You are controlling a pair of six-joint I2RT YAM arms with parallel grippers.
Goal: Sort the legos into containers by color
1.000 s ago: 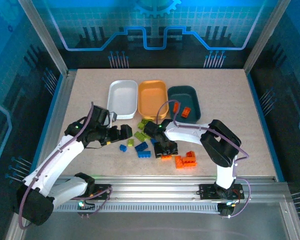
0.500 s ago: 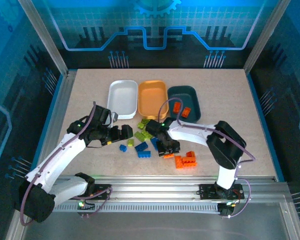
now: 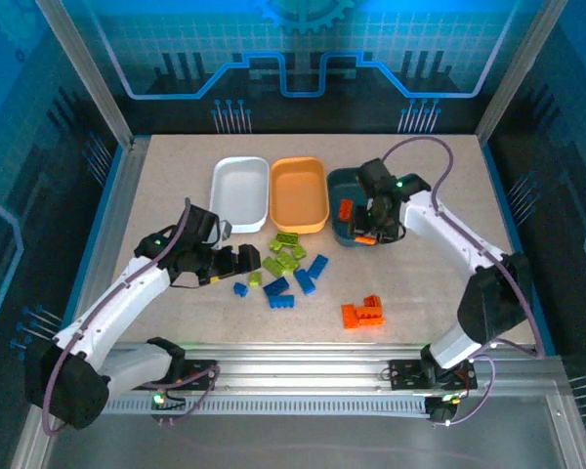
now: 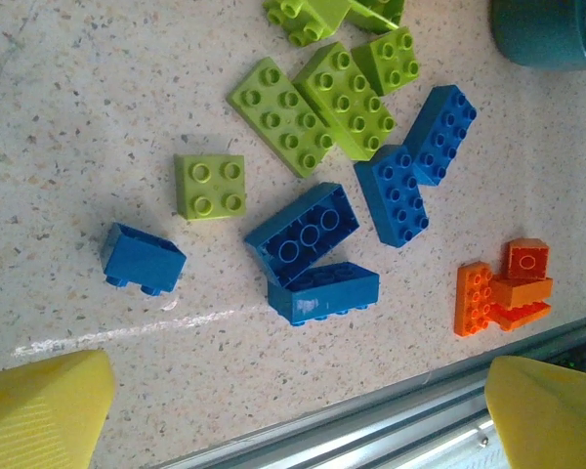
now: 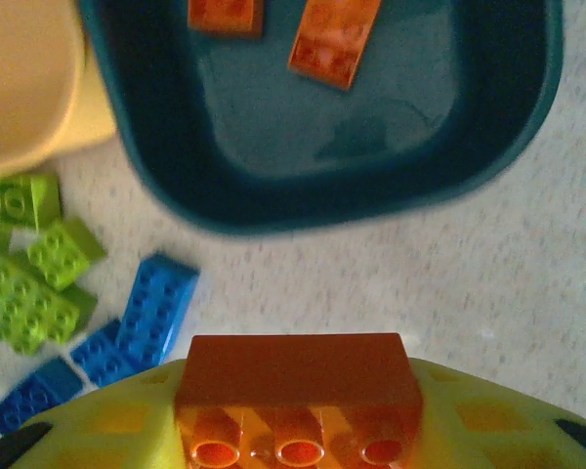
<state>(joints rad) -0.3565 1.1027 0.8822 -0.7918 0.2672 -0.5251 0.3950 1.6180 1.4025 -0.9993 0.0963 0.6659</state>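
Orange studded plastic brick sits clamped between my right gripper's yellow fingers, over the speckled tabletop just at the near rim of the dark teal rounded plastic tray, where two more orange bricks lie. My left gripper hangs spread wide, holding nothing, over loose blue bricks and lime green bricks.

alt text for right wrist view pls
The right gripper holds an orange studded plastic brick near a dark teal plastic tray containing two orange bricks. Lime green and blue bricks lie on the speckled table at left, below a light orange tray.
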